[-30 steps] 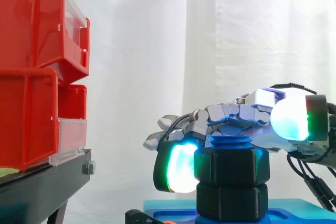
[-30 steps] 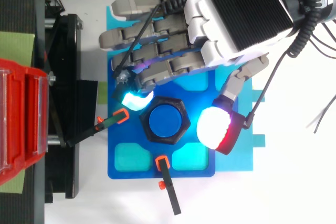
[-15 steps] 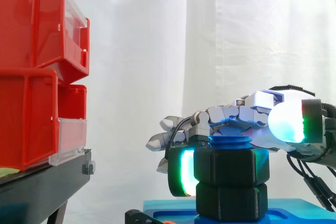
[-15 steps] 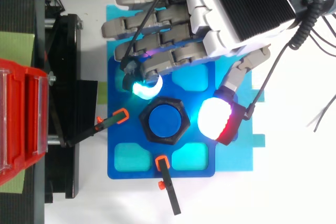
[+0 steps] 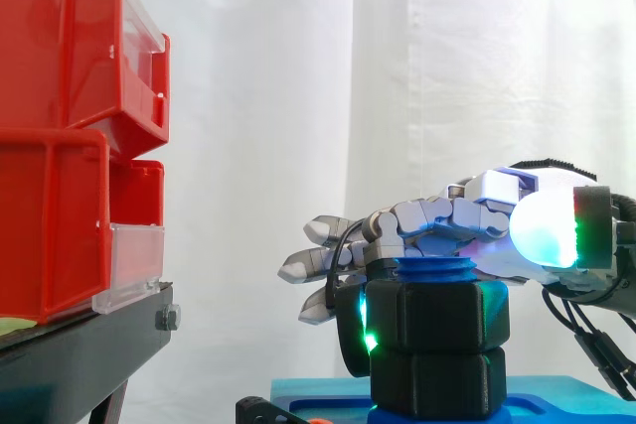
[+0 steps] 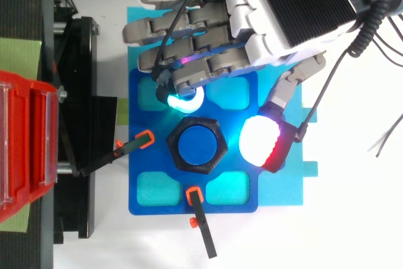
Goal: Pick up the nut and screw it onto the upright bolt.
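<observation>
Black and seemingly of stiff, light plastic with smooth faces, the nut [image 5: 437, 317] is seen seated on the blue bolt [image 6: 200, 145] and is best taken across opposite flats, now flanked but not clamped by the hand's [image 6: 289, 4] spread thumb [image 6: 258, 144] and fingertip [image 6: 184, 100].

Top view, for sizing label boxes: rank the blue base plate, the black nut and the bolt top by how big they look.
1. Blue base plate
2. Black nut
3. Bolt top, the blue disc inside the nut's ring. It sits nearer the camera than the plate, yet looks clearly smallest.
</observation>
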